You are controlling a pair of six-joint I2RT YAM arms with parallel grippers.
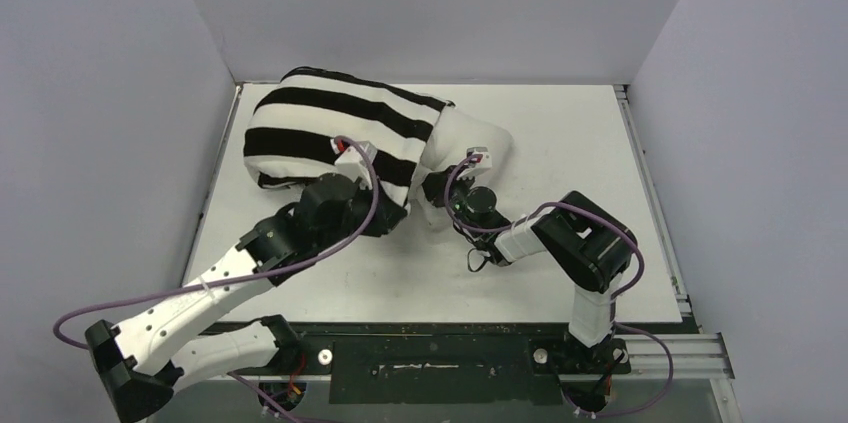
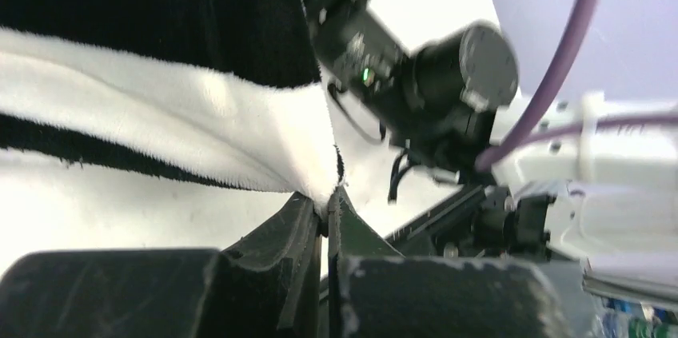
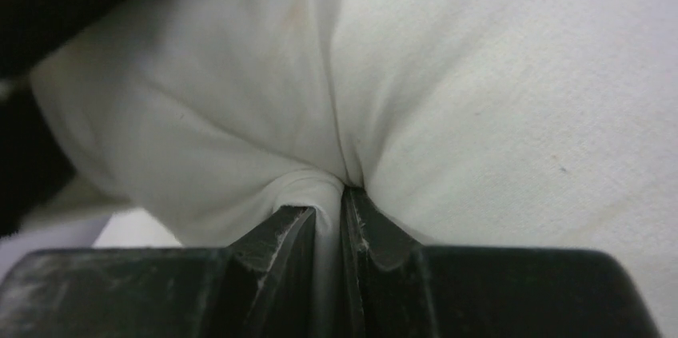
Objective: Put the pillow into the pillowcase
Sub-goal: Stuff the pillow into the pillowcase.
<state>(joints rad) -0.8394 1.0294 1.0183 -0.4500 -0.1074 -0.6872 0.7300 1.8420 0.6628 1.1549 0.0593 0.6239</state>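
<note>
Top cam: the pillowcase [image 1: 330, 123], black/white stripes, lies bulging at the far-left of the table [image 1: 580, 143] w/ the pillow [image 1: 472, 138] mostly inside it. Only the pillow's plain white end sticks out of the opening on the right side. Both arms reach in from the near edge. The left arm [image 1: 230, 268] goes to the case's near edge by the opening; the right arm [image 1: 585, 243] is folded, wrist pointing left at the exposed pillow end. From above neither set of fingers can be made out, since wrists and cloth hide them. Wrist cams fill that in. The left gripper [image 2: 328, 204] has its jaws pressed together on a bit of the pillowcase hem, a white stripe's corner drawn taut into the pinch. Same view also catches the right arm's black wrist, blurred, just beyond the cloth, plus a purple cable [image 2: 560, 58]. The right gripper [image 3: 329, 200] is clamped on a fold of pillow fabric, creases fanning out from the pinch, w/ a dark blurred stripe of the case at upper left. Surface: flat white tabletop, w/ a black base strip and a metal rail [image 1: 670, 351] along the near edge. Room: plain pale grey walls [image 1: 430, 3] on 3 sides.
</note>
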